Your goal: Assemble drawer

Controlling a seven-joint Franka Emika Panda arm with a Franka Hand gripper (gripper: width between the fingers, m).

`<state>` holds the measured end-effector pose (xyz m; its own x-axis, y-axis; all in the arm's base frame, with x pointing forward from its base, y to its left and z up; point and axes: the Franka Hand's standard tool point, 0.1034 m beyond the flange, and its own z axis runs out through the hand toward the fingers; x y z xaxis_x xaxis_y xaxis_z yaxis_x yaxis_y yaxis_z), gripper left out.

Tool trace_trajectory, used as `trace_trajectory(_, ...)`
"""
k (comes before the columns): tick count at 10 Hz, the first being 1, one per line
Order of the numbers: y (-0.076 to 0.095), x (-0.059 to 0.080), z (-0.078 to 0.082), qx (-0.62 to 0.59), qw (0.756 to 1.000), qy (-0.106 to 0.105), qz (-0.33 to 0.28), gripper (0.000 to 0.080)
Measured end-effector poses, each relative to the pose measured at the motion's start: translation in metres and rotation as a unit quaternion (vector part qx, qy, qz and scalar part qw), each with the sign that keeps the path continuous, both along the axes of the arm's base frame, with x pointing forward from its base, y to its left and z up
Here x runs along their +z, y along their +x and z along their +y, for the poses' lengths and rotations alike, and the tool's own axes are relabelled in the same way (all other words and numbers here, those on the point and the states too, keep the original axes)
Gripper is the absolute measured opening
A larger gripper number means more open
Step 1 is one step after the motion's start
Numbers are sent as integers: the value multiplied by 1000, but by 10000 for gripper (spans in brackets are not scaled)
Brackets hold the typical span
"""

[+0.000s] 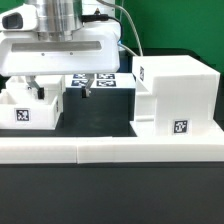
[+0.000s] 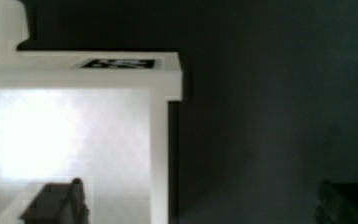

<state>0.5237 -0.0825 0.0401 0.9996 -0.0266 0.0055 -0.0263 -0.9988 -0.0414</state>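
A small open white drawer box (image 1: 22,108) with a marker tag on its front stands on the black table at the exterior view's left. It fills one side of the wrist view (image 2: 78,120), with a tag on its far edge. A larger white drawer housing (image 1: 176,95) with tags stands at the exterior view's right. My gripper (image 1: 62,90) hangs over the inner side of the small box, wide open and empty. In the wrist view my gripper (image 2: 199,205) has one fingertip (image 2: 55,200) over the white box and the other over the dark table.
The marker board (image 1: 100,80) lies flat behind the gripper at the table's back. A white raised ledge (image 1: 110,150) runs across the table. Black table surface (image 1: 100,110) lies between the two white parts.
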Motion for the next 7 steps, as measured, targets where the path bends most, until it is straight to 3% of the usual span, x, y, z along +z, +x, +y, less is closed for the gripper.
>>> trace_trajectory(3, -3, -2, -11, 1, 1000, 4, 2, 649)
trace_trajectory(5, -10, -21, -19, 1, 1000, -9, -3, 649)
trace_trajectory(7, -13, -29, -18, 2, 1000, -15, -5, 649)
